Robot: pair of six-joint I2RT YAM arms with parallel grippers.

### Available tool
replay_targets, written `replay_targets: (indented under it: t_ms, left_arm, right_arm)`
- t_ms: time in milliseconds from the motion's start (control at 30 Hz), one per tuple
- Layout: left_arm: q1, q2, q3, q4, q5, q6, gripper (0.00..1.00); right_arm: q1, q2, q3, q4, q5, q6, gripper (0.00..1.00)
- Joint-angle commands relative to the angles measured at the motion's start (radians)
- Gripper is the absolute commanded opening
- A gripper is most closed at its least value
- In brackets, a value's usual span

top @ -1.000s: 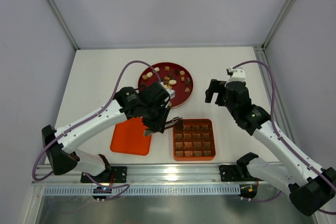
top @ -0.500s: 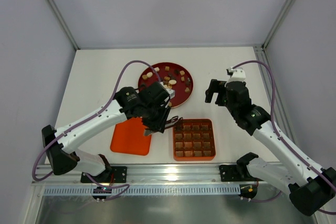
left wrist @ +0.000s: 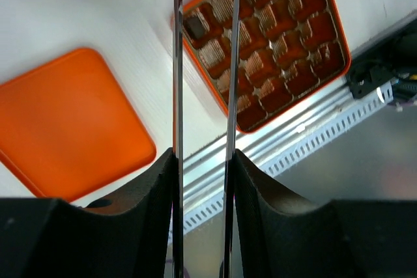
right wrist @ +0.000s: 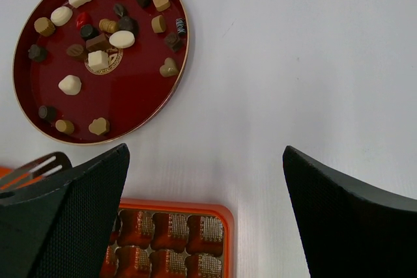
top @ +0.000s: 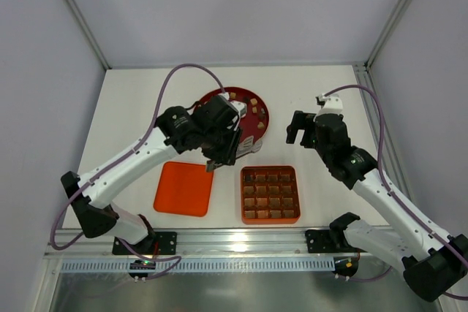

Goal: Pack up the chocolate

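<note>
Several chocolate pieces (right wrist: 122, 39), cream, caramel and dark, lie on a round dark-red plate (right wrist: 130, 89); in the top view my left arm hides part of the plate (top: 261, 118). One dark piece (left wrist: 194, 26) sits in a corner cell of the orange-red gridded tray (left wrist: 339, 69), also in the top view (top: 270, 193). My left gripper (top: 232, 147) is shut on thin metal tongs (left wrist: 177, 63), between plate and tray. The blades stand apart with nothing between them. My right gripper (top: 300, 128) is open and empty, right of the plate.
The flat orange-red lid (top: 183, 188) lies left of the tray, near the table's front edge. An aluminium rail (top: 234, 239) runs along that edge. Grey walls close in the table on three sides.
My left gripper with the tongs has moved up and away from the tray's far-left corner toward the plate. The right arm has not moved.
</note>
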Motion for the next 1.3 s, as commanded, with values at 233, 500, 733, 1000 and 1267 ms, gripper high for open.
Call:
replay_targets:
  t_ms: [233, 500, 733, 1000, 1267]
  left_arm:
    - [0.213, 0.188, 0.18, 0.026, -0.087, 0.106, 0.39]
    - [0.316, 0.353, 0.215, 0.073, -0.141, 0.139, 0.42]
    - [0.331, 0.433, 0.273, 0.076, -0.144, 0.142, 0.43]
    - [0.337, 0.466, 0.281, 0.083, -0.127, 0.132, 0.43]
    - [0.337, 0.486, 0.27, 0.099, -0.11, 0.129, 0.42]
  right_arm:
    - [-0.001, -0.036, 0.029, 0.012, -0.001, -0.019, 1.0]
    - [0.001, -0.042, 0.031, 0.012, -0.015, -0.029, 1.0]
    - [0.001, -0.053, 0.028, 0.006, -0.021, -0.032, 1.0]
    - [0.001, -0.064, 0.023, 0.005, -0.009, -0.039, 1.0]
    - [-0.001, -0.076, 0.014, -0.001, 0.0, -0.042, 1.0]
